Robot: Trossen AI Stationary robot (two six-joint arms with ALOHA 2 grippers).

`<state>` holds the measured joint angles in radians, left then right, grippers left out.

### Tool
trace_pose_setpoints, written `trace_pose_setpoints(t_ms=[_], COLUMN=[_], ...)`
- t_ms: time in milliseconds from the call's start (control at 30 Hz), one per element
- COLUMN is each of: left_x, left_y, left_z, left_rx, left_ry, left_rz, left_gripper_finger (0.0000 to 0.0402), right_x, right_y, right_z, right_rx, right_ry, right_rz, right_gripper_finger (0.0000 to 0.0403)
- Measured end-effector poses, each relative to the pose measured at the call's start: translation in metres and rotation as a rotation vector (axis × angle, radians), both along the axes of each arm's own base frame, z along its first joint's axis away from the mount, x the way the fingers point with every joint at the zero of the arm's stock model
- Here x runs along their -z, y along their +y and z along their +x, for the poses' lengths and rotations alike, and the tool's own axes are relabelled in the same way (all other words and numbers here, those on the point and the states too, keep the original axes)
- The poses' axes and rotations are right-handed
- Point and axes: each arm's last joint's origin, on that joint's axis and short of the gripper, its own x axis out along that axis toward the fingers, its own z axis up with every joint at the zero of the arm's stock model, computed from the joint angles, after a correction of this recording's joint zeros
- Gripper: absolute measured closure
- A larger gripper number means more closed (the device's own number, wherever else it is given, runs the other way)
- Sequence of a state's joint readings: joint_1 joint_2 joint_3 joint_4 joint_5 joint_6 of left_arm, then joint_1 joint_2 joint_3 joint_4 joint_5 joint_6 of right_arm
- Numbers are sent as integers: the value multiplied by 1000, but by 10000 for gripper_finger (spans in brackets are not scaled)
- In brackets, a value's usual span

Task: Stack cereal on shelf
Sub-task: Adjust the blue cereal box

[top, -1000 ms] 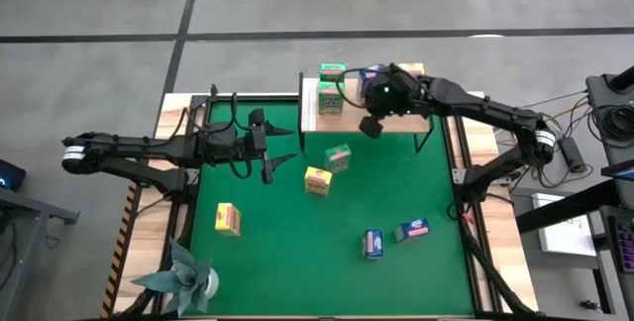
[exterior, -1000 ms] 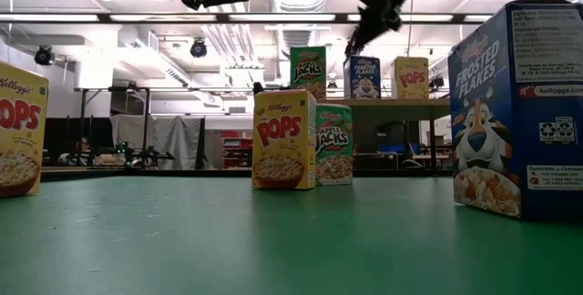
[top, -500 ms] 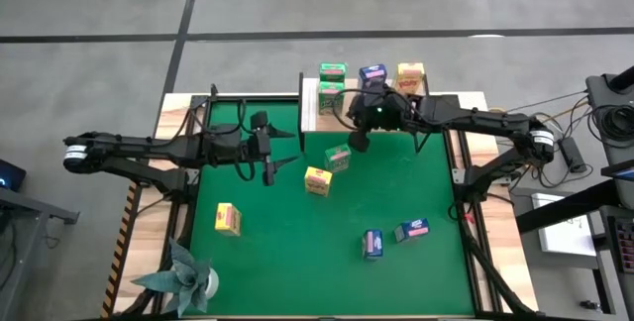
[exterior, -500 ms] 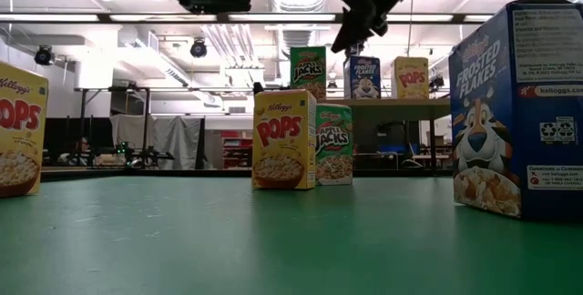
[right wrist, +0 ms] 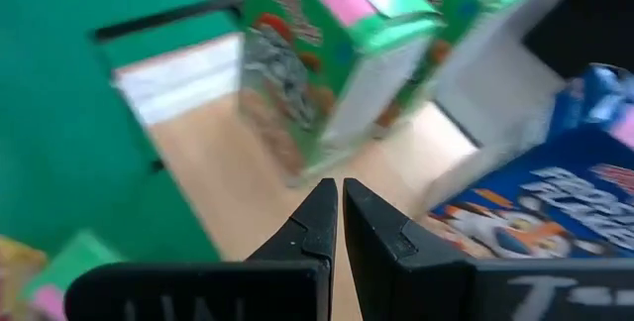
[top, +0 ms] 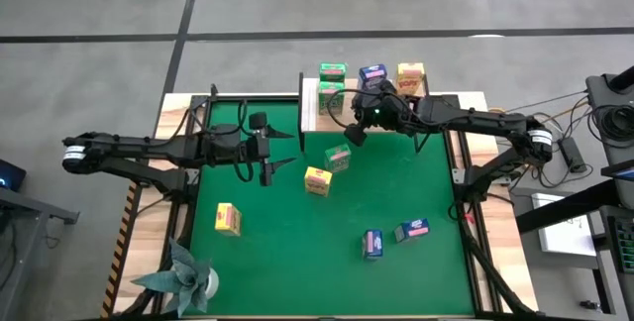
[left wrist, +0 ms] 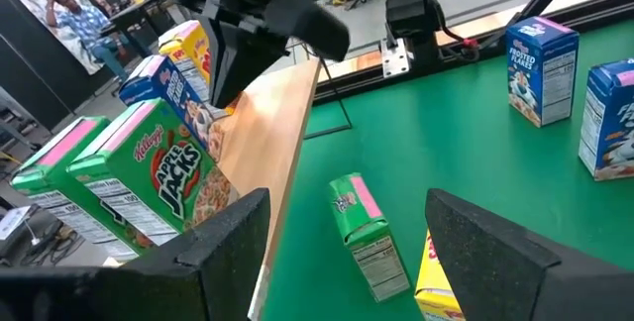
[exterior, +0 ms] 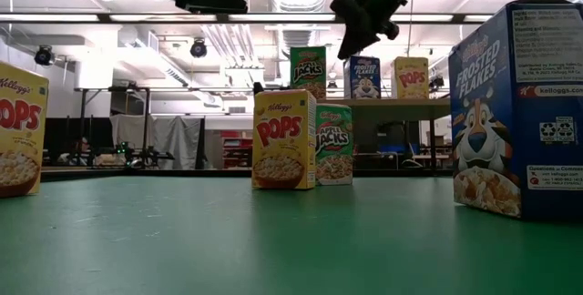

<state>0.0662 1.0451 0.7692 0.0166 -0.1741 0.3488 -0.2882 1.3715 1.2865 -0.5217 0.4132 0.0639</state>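
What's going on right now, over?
Right gripper shut, empty, above shelf edge. Left gripper open, waiting. Green cereal box on mat next. Nothing blocking.

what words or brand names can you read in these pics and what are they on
"Kellogg's POPS": yellow box mid-mat, low view.
"APPLE JACKS": green box right behind it, and a green box on the shelf.
"FROSTED FLAKES", "kelloggs.com": big blue box at right.
"POPS": yellow box on the shelf and the cut-off yellow box at left.
Fine panel print: too small to read.
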Motion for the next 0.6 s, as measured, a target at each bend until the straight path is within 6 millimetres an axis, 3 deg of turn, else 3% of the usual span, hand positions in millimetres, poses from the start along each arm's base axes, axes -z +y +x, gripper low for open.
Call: trace_pose_setpoints(t_ms=[200,600], left_x=[0,0], left_y=[0,0], left_z=[0,0], left_rx=[3,8], left_ry=[3,4], left_rz=[11,34], left_gripper_finger=[148,148], right_x=[2,11], right_y=[-6,-40], right_z=[-6,-9], right_rx=[123,146], right_ry=[77,140], right_rz=[-88,-103], right_gripper_finger=[390,390])
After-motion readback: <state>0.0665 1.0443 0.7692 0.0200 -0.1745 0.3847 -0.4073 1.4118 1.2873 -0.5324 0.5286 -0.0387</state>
